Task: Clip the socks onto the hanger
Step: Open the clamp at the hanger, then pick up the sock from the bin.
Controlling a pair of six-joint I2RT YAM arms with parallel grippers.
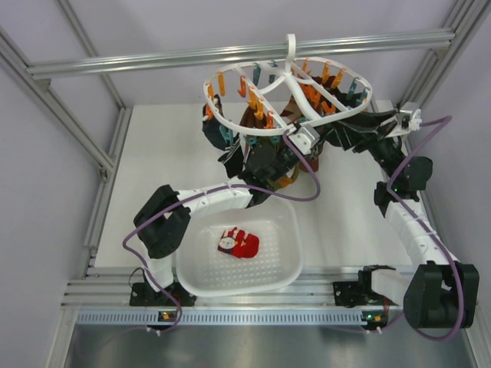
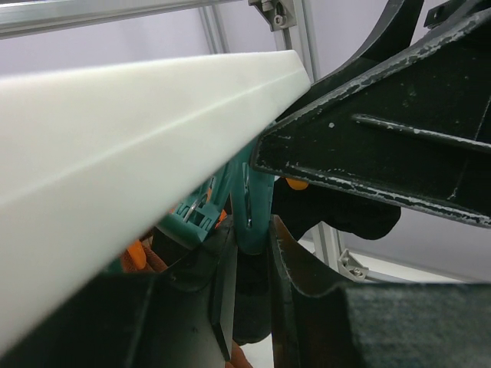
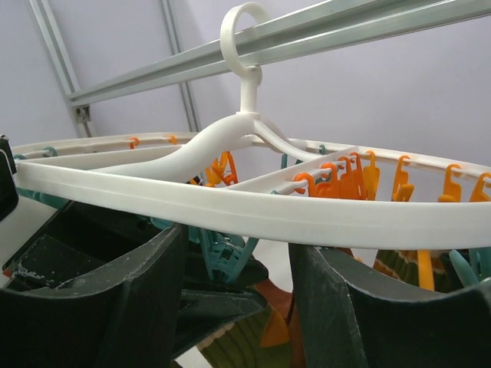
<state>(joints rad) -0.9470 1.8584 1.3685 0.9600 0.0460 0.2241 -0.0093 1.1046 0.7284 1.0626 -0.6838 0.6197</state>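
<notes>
The white hanger [image 1: 290,70] hangs by its hook from the top rail, with orange and teal clips under its ring. A bright red sock bundle [image 1: 238,243] lies in the white basket. My left gripper [image 1: 318,136] is up under the ring [image 2: 115,146], shut [image 2: 252,253] on a teal clip [image 2: 257,203]. Something dark sits between its fingers below the clip. My right gripper [image 1: 345,130] reaches in from the right, open and empty [image 3: 238,261], with its fingers just under the ring [image 3: 307,218] on either side of a teal clip [image 3: 222,253].
The white perforated basket [image 1: 291,268] stands at the near edge between the arm bases. Brown-green striped socks [image 3: 253,345] hang from the hanger below my right gripper. Metal frame posts and rails surround the table.
</notes>
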